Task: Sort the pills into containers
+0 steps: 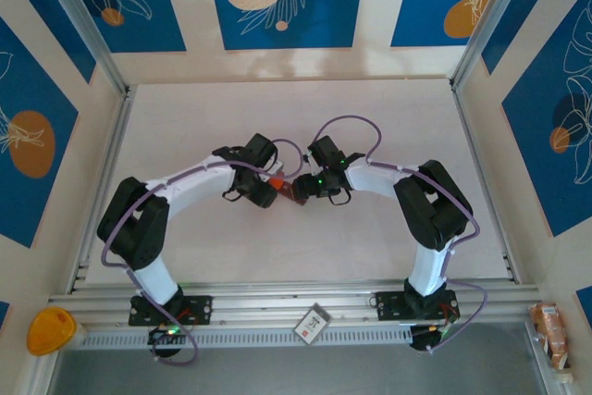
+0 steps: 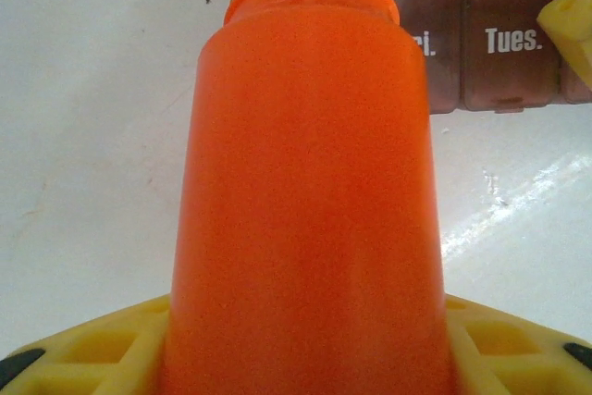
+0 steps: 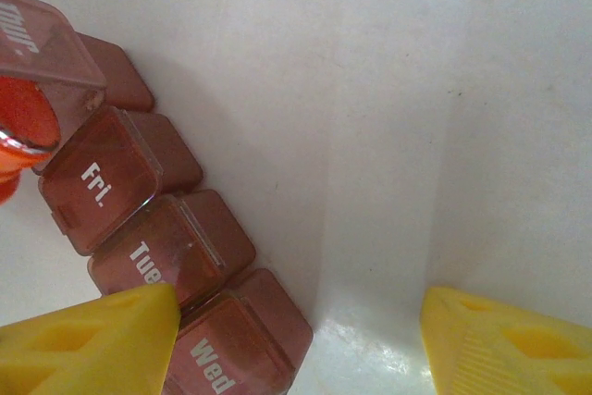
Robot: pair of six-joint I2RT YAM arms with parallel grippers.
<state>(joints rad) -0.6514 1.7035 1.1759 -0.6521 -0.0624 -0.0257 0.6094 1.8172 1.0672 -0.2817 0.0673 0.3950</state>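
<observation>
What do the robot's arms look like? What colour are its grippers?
The left arm and right arm are white tubes with chunky black joints. A thin purple cable loops along each. The gripper fingers are bright yellow with ribbed and hollowed faces.

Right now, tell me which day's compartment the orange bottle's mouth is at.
The Thur. compartment, at the row's end beside Fri.: the orange bottle shows beside its pale lid. Tues. and Wed lie farther off.

Bright, even light from above. Glare streaks the white bench (image 2: 518, 196) in both wrist views; the close orange bottle (image 2: 305, 210) looks soft, grainy; containers (image 3: 120, 182) cast faint shadows.
</observation>
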